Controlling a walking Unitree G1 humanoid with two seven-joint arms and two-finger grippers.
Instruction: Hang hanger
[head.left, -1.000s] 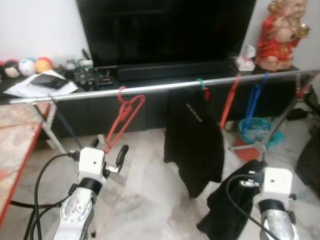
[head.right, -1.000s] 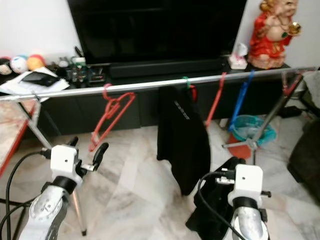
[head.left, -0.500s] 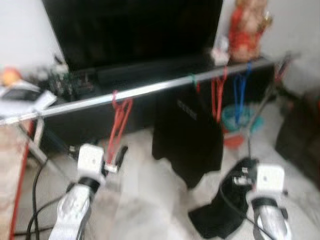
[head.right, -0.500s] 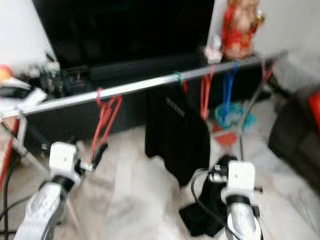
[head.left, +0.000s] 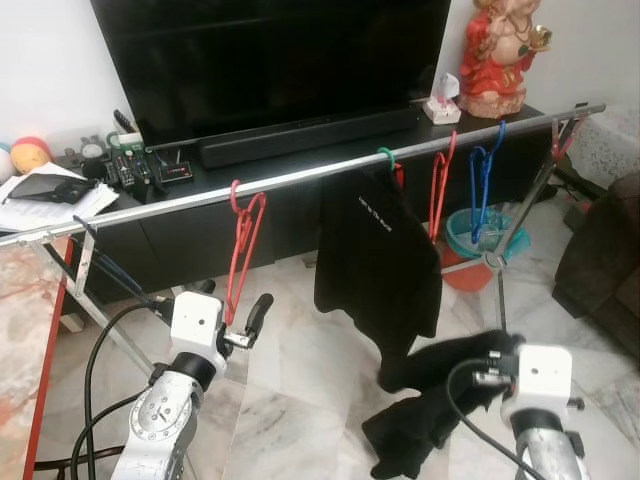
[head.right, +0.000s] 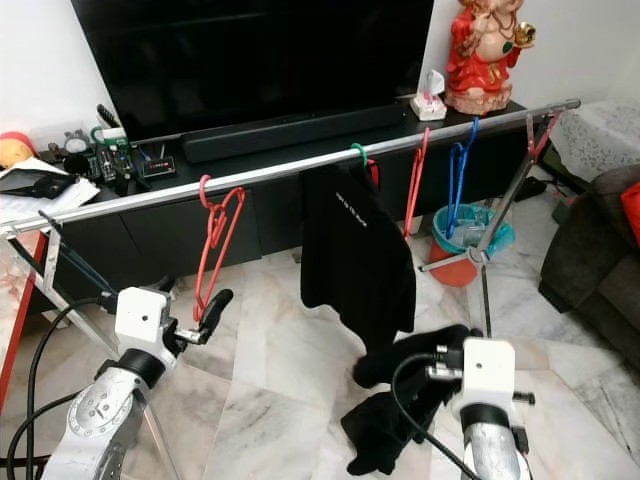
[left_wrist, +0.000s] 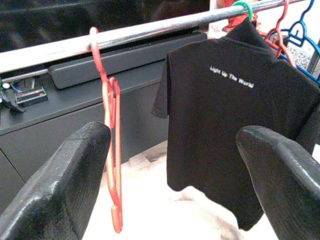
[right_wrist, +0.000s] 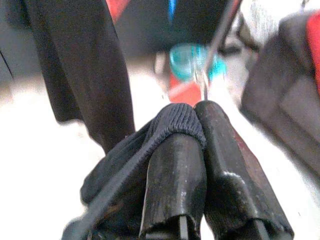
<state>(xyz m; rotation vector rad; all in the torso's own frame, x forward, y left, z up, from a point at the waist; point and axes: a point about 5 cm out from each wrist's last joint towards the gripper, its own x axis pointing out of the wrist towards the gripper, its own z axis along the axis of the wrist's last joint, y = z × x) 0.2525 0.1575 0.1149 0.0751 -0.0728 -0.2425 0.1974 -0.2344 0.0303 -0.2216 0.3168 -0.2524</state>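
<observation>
Long silver metal clothes rail (head.left: 300, 178): set across the room in front of a black television cabinet (head.left: 200, 215), carried on slanted metal legs.

Red plastic hanger (head.left: 243, 245): hooked on the rail toward its left part, bare, hanging edge-on above the pale marble floor (head.left: 300, 380).

Black short-sleeved T-shirt with small white lettering (head.left: 375, 255): hung on a green-hooked hanger (head.left: 386, 158) near the middle of the rail.

Further bare hangers: a second red hanger (head.left: 438, 190) and a blue hanger (head.left: 482, 180), placed to the right of the shirt, with a teal bucket (head.left: 470, 235) seen behind them on the floor.

Left gripper (left_wrist: 175, 175): fingers spread wide apart, nothing held; raised below the rail, just beside the red plastic hanger, which is seen between the black fingers (left_wrist: 65, 185) in the left wrist view.

Right gripper (right_wrist: 210, 170): fingers pressed together on a dark knitted garment (head.right: 400, 400), which is draped down toward the floor.

Red and gold figurine (head.left: 497, 50): placed on the right end of the cabinet.
</observation>
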